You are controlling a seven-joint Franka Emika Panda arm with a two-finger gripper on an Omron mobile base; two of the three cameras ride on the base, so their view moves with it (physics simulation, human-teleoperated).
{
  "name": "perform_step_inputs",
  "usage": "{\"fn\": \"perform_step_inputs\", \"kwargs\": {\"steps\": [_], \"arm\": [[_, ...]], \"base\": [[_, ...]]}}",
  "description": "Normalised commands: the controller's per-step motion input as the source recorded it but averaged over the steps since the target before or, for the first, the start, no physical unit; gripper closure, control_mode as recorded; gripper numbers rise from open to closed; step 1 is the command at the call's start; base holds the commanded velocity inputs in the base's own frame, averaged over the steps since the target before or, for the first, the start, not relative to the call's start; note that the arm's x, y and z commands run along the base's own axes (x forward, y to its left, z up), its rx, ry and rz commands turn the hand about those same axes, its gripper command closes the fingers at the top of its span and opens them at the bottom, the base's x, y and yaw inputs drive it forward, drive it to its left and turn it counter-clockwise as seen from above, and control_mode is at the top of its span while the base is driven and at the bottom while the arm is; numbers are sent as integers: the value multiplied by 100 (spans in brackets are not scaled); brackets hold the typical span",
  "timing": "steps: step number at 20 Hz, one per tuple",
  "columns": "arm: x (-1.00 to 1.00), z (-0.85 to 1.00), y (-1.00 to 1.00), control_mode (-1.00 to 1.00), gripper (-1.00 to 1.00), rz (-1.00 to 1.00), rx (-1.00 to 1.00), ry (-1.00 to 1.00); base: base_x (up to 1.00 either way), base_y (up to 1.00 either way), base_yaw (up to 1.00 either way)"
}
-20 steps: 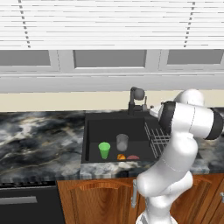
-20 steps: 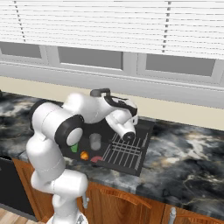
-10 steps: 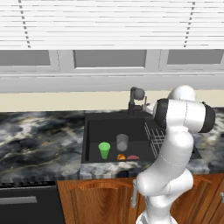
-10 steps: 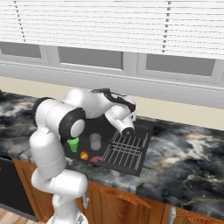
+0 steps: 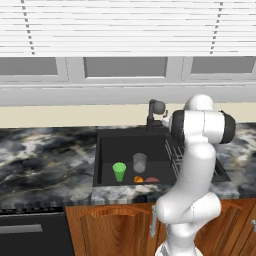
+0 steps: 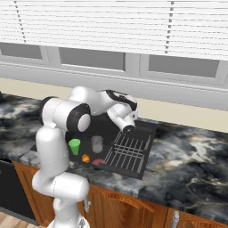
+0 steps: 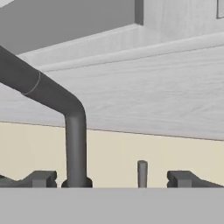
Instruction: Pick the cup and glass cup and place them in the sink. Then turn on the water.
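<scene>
Cups, green cup (image 5: 119, 171) and glass cup (image 5: 139, 162), stand inside the sink (image 5: 107, 145), and the gripper (image 7: 109, 178), jaws wide and empty, faces the faucet (image 7: 72, 131).

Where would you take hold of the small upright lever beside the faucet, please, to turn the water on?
Grip the lever across its thin upright stem, coming straight ahead from the sink side as the open gripper faces it; the faucet post stands just left, so stay right.
</scene>
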Motion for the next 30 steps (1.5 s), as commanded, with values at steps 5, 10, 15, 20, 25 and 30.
{"fn": "perform_step_inputs", "kwargs": {"steps": [5,10,15,20,25,30], "arm": [[29,-20,0,-100,-100,-8,0,0],[23,-28,-1,-100,-100,-6,0,0],[32,-22,-3,-100,-100,-3,0,0],[40,-11,-18,-100,-100,-2,0,0],[29,-3,-22,-100,-100,-1,0,0],[21,0,-4,-100,-100,0,0,0]], "base": [[0,0,0],[0,0,0],[0,0,0],[0,0,0],[0,0,0],[0,0,0]]}}
